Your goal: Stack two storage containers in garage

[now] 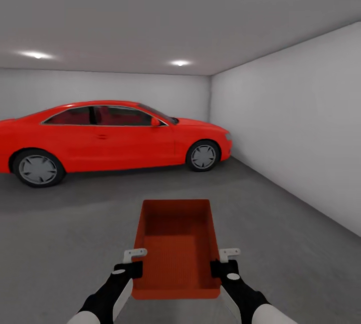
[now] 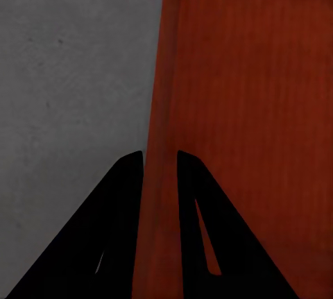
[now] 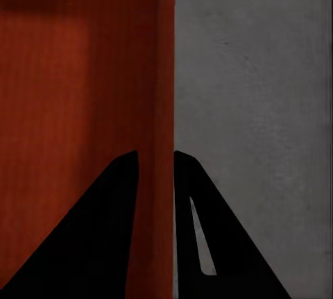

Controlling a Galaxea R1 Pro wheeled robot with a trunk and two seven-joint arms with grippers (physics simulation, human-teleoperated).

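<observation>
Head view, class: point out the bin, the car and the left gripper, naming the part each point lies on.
bin (image 1: 176, 244), head view, on its ribbed inner bottom.
car (image 1: 125, 143), head view, on the side door panel.
left gripper (image 1: 134, 260), head view, at the fingertips on the bin's left wall.

Both arms reach forward and low, side by side, black forearms angled slightly inward. The left gripper (image 1: 131, 263) pinches the bin's (image 1: 176, 244) left wall, one finger (image 2: 114, 229) on each side. The right gripper (image 1: 225, 262) clamps the right wall the same way.
</observation>
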